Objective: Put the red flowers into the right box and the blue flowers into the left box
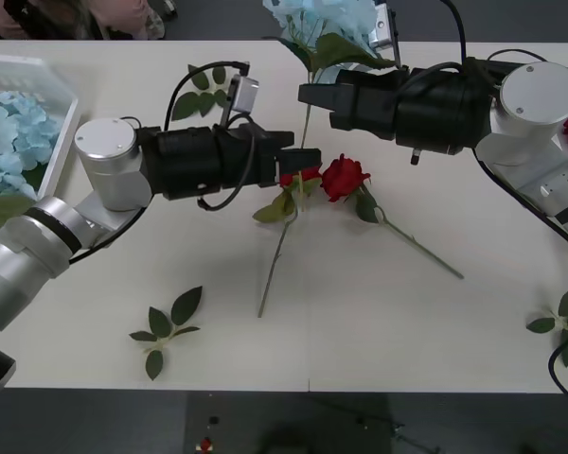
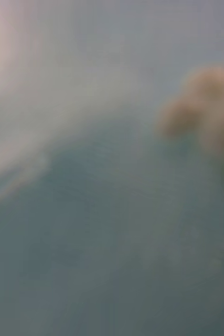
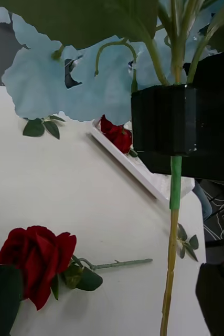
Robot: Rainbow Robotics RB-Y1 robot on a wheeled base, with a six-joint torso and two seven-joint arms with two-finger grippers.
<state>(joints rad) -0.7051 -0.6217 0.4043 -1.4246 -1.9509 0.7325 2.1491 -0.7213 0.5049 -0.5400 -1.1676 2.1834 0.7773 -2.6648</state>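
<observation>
**Right hand clamped on the blue flower's stem, left hand waiting to take it**

Right hand [image 1: 310,96] hung over the far middle of the tabletop [image 1: 379,331], closed on the green stem [image 3: 171,247] of one blue flower [image 1: 324,21]. The bloom stood above it and the stem trailed down toward the near edge. The left hand [image 1: 310,161] sat just below with its fingers apart and the stem seemingly running between them. It looked like a hand-over, since the left box [image 1: 64,95], already holding blue blooms [image 1: 5,132], lay on the far left.

To do it well, the left hand should probably close squarely on bare stem under the other grip – not on a leaf – and the right should let go only once that hold is firm. A red rose [image 1: 344,176] lay just beside the left fingers and could be brushed or dragged along. A second red bloom [image 1: 298,177] showed right under them.

White and matte, the tabletop carried loose leaf sprigs [image 1: 166,323] near the front. The right box [image 3: 138,169] held red blooms [image 3: 117,135], and dark floor lay beyond the near edge.
</observation>
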